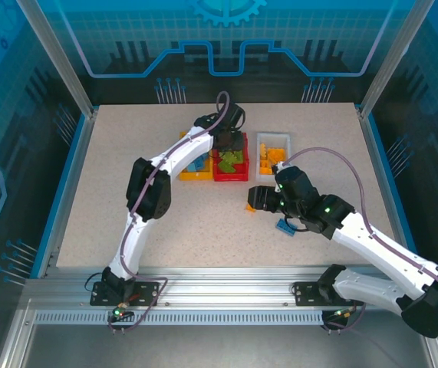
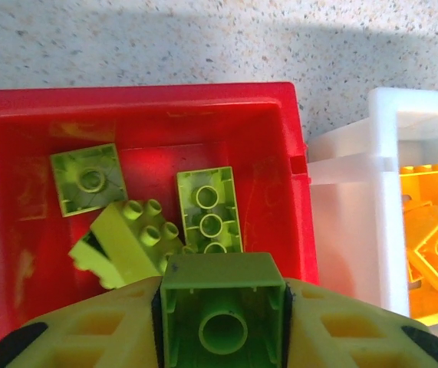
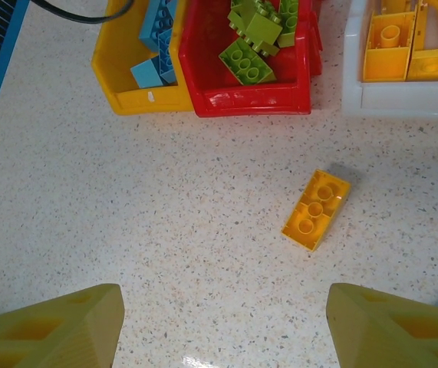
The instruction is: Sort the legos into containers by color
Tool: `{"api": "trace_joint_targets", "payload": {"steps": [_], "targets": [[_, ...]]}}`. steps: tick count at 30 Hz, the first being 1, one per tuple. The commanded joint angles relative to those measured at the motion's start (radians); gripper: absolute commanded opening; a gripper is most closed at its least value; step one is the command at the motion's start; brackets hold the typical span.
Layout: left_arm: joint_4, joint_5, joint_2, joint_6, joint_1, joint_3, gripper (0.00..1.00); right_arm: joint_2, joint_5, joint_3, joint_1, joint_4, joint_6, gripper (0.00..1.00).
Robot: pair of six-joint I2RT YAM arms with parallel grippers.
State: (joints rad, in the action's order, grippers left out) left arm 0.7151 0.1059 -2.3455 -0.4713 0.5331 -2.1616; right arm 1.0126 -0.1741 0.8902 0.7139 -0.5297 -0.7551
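The step in hand is dropping a green piece into its bin. In the left wrist view the left gripper (image 2: 222, 300) sits at the bottom centre of the frame, pinching a green brick (image 2: 222, 330) whose hollow underside faces the camera. As far as the view shows, the fingers (image 2: 88, 333) lie against its two sides. The brick hangs over the red bin (image 2: 19, 100), which spans the middle of the frame and holds several other green bricks (image 2: 207, 211). The translucent white bin (image 2: 341, 165) at the right edge holds orange-yellow ones.

The next move, as I judge it, is to let the jaws part so the brick falls among the green ones, then lift clear of the bin wall.

The right gripper (image 3: 222, 310) has its fingers spread wide and empty at the bottom corners of its own view. An orange-yellow brick (image 3: 316, 208) lies loose on the table right of centre, well below the white bin. The yellow bin (image 3: 138, 100) with blue bricks is at upper left. That gripper likely needs to move forward and right, then line up across the brick's narrow width. A blue brick (image 1: 285, 228) also lies on the table, lower right of centre in the top view.
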Motion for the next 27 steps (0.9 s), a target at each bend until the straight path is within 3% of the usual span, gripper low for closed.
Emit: {"api": "trace_joint_targets", "payload": {"steps": [1, 5, 10, 20, 27], "targets": [[0.057, -0.067, -0.028, 0.002, -0.012, -0.062, 0.48, 0.026, -0.007, 0.006, -0.016, -0.017, -0.020, 0.72], [0.054, -0.071, 0.027, -0.006, -0.010, -0.044, 0.57, 0.099, -0.017, 0.006, -0.017, -0.046, -0.063, 0.73], [0.025, -0.066, 0.195, -0.029, -0.003, 0.058, 0.59, 0.246, -0.066, 0.009, -0.008, -0.057, -0.147, 0.75], [-0.275, -0.058, 0.837, -0.129, 0.149, 0.779, 0.70, 0.578, -0.117, 0.120, -0.006, 0.010, -0.218, 0.75], [-0.483, -0.068, 1.112, -0.237, 0.335, 1.190, 0.71, 0.734, -0.131, 0.181, -0.025, 0.053, -0.216, 0.67]]}}
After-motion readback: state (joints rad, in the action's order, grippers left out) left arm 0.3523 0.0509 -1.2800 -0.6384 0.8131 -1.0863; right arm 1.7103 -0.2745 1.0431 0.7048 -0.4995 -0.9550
